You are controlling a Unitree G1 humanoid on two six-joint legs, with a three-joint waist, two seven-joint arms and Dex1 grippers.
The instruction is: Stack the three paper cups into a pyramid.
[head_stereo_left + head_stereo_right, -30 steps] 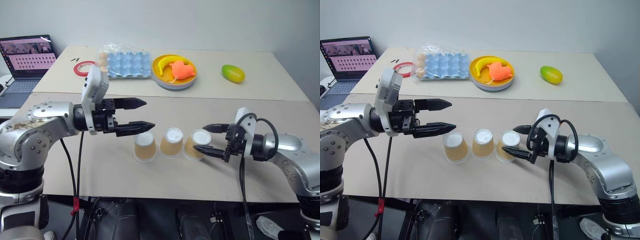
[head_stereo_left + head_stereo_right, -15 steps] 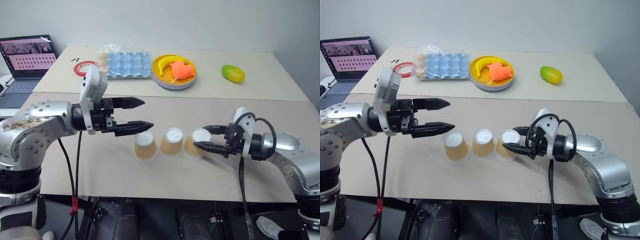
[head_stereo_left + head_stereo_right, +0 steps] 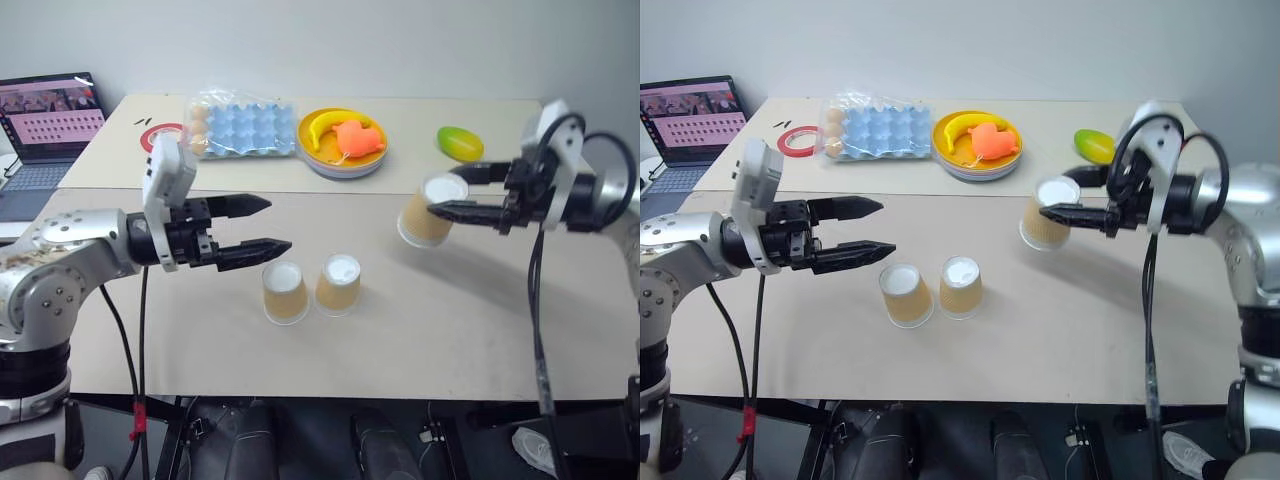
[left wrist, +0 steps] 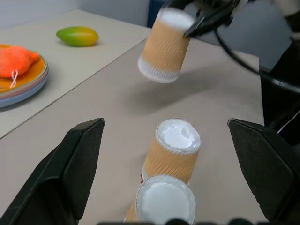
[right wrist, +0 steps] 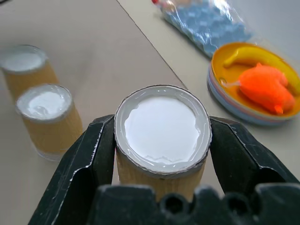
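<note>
Between the two black fingers of the right end effector [image 3: 1060, 200] sits one of the paper cups [image 3: 1045, 216], clamped near its white base, upside down and tilted, hanging in the air above the right part of the surface [image 3: 1060, 330]. From the right wrist view the fingers [image 5: 89, 154] press on either side of that held cup [image 5: 161, 140], its white base facing the camera. It is well clear of the other two cups and higher than them.

The left end effector [image 3: 262, 225] hovers over the left part of the surface with its fingers spread wide and nothing between them, pointing toward the right. Just below and to the right of its tips stand the two remaining cups, both upside down with white bases up: the left standing cup [image 3: 284, 291] and, touching or just beside it, the right standing cup [image 3: 338, 283]. In the left wrist view these two line up between the open fingers [image 4: 70, 159], with the lifted cup floating beyond them.

On the far surface lie a blue egg tray [image 3: 240, 128] in clear wrap, a yellow plate [image 3: 318, 155] carrying a banana [image 3: 325, 124] and an orange toy [image 3: 360, 137], and a green mango [image 3: 459, 143] to the right. A red tape ring [image 3: 160, 133] lies left of the egg tray, and an open laptop [image 3: 45, 120] sits at the far left.
</note>
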